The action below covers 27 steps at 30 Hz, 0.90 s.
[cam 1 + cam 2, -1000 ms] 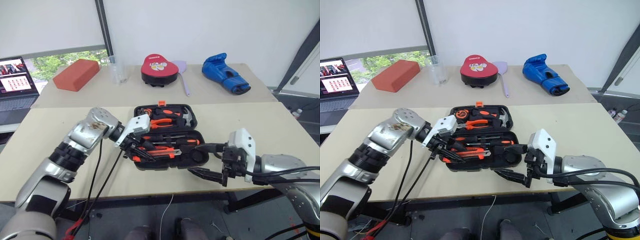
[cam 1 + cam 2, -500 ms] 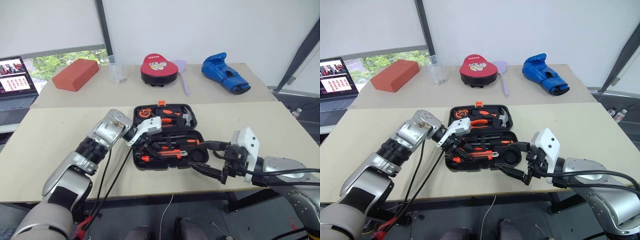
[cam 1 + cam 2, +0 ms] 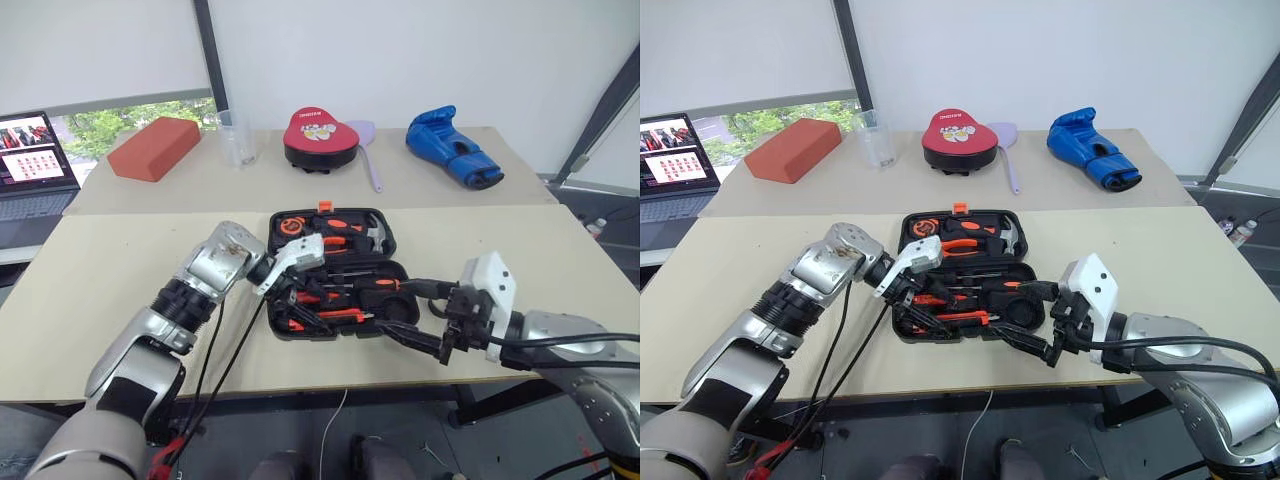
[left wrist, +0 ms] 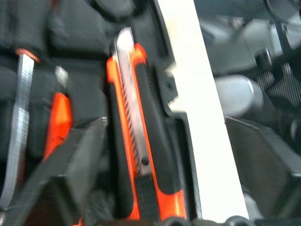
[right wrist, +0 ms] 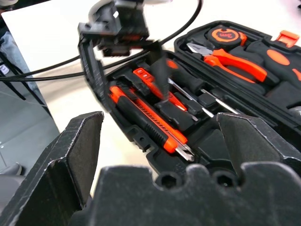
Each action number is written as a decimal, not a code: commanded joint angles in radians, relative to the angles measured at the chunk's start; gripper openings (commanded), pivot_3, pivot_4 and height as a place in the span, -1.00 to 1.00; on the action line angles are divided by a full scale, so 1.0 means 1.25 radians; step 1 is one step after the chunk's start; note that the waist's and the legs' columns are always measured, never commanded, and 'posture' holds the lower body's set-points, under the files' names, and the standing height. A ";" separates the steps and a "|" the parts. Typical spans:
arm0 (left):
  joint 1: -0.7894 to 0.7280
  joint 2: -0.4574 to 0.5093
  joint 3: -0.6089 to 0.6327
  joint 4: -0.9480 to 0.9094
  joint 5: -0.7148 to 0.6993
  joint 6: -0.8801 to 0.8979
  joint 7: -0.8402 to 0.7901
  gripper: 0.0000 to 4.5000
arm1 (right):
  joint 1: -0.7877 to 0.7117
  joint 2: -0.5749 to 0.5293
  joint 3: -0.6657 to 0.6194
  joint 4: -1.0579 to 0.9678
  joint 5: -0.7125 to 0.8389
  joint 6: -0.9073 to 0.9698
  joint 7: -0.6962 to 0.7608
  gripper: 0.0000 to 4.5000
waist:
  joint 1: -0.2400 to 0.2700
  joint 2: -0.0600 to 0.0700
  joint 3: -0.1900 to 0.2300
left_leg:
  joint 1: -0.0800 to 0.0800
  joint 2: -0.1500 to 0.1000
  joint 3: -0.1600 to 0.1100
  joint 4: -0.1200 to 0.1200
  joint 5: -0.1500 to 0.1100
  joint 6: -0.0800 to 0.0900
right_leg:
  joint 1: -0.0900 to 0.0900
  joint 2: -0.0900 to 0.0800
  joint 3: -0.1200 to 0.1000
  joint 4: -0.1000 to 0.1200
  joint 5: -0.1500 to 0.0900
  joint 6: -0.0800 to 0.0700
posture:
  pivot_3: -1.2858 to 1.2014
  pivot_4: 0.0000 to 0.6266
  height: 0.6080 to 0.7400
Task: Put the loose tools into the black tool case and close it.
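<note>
Utility knife (image 4: 141, 136) lies in its slot along the open tool case's (image 3: 395, 240) near edge; left tool (image 3: 300, 300) released above it (right tool (image 3: 415, 315) spread too). Lift straight away, avoid dislodging it.

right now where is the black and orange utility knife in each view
Left eye view: utility knife lies in the near row of the black tool case, below the left claw.
Right eye view: same near row.
Left wrist view: lengthwise up the middle, between the fingers.
Right wrist view: slanting across the centre.
Shared landmark: the case's near wall beside it.
</note>
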 commanded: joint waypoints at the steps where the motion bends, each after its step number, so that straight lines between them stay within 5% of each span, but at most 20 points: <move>1: -0.020 0.006 0.041 -0.010 -0.017 -0.023 0.000 0.94 | -0.004 0.001 -0.015 -0.010 0.000 -0.015 0.000 1.00 | 0.000 0.000 0.000 | 0.000 0.000 0.000 0.000 0.000 0.000 | 0.000 0.000 0.000 0.000 0.000 0.000 | 0.03 -0.52 1.00; 4: -0.001 0.018 0.034 -0.012 0.003 -0.071 0.000 0.94 | -0.003 -0.002 -0.017 -0.011 0.001 -0.015 0.002 1.00 | 0.000 0.000 0.000 | 0.000 0.000 0.000 0.000 0.000 0.000 | 0.000 0.000 0.000 0.000 0.000 0.000 | 0.03 -0.52 1.00; 7: 0.021 0.026 0.016 -0.021 0.012 -0.100 -0.016 0.64 | -0.001 -0.003 -0.017 -0.013 0.000 -0.014 0.002 1.00 | 0.000 0.000 0.000 | 0.000 0.000 0.000 0.000 0.000 0.000 | 0.000 0.000 0.000 0.000 0.000 0.000 | 0.03 -0.52 1.00; 17: 0.086 0.044 -0.039 -0.071 0.069 -0.187 -0.030 -0.98 | 0.009 -0.005 -0.023 -0.013 -0.013 -0.013 -0.009 1.00 | 0.001 0.000 0.000 | 0.000 0.000 0.000 0.000 0.000 0.000 | 0.000 0.000 0.000 0.000 0.000 0.000 | 0.03 -0.52 1.00; 21: 0.104 0.048 -0.089 -0.021 0.171 -0.316 0.034 -0.98 | 0.009 0.006 -0.024 -0.014 -0.013 -0.013 -0.019 1.00 | 0.002 0.000 0.000 | 0.001 0.000 0.000 0.000 0.000 0.000 | 0.001 0.000 0.000 0.000 0.000 0.000 | 0.03 -0.52 1.00; 27: 0.092 0.021 -0.068 0.026 0.176 -0.336 0.070 -0.98 | 0.009 0.009 -0.024 -0.018 -0.011 -0.010 -0.027 1.00 | 0.008 0.001 -0.001 | 0.003 0.000 0.000 0.000 -0.003 -0.003 | 0.004 0.000 0.001 0.000 0.001 0.002 | 0.03 -0.52 1.00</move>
